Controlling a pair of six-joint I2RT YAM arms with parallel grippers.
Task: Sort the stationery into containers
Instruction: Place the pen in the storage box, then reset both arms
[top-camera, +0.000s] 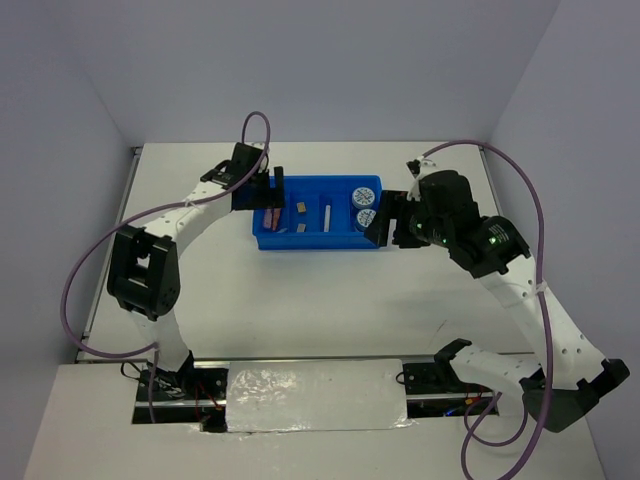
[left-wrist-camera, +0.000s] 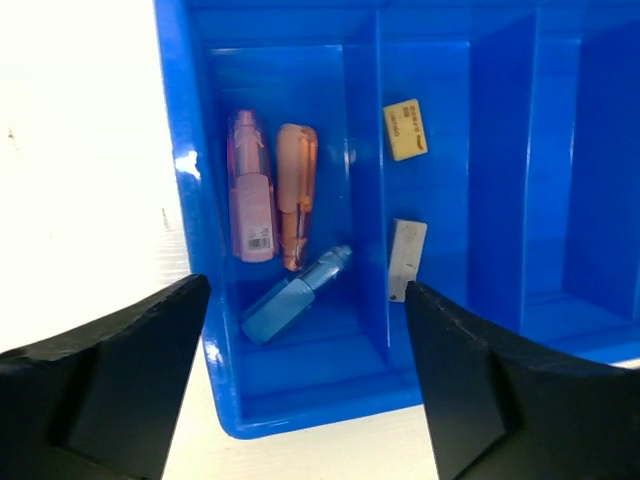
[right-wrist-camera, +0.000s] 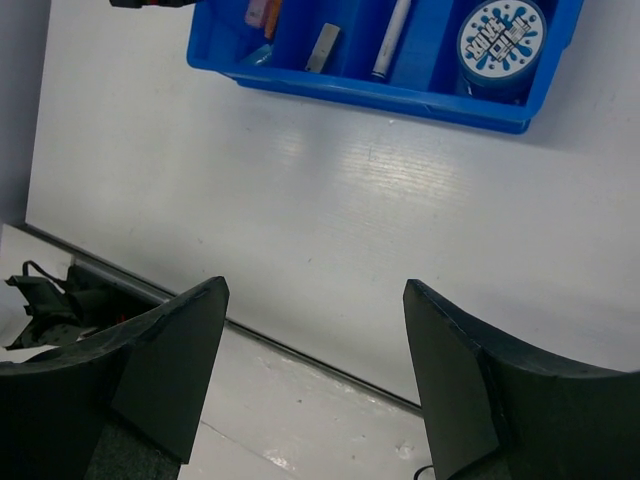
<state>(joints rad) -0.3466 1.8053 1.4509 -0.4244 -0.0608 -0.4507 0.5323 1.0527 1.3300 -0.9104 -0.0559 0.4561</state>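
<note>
A: Status of left gripper (left-wrist-camera: 305, 288)?
B: Spread wide, gripping nothing, poised over leftmost compartment of blue tray (left-wrist-camera: 190, 200). Blue capsule (left-wrist-camera: 290, 297) lying inside, touching orange capsule (left-wrist-camera: 297, 190), beside pink capsule (left-wrist-camera: 250, 200).
A: Right gripper (right-wrist-camera: 315, 290)?
B: Likewise parted, empty, just off tray's right end.
A: Advice for pulling out?
B: Lift straight up, fingers kept off the tray wall; no sideways sweep. Judged near finished: pen (right-wrist-camera: 392, 38) and discs (top-camera: 363, 206) seen in other compartments.

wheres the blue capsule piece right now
The blue capsule lies slanted in the blue tray's leftmost compartment in the left wrist view, just below the pink capsule and orange capsule.
</note>
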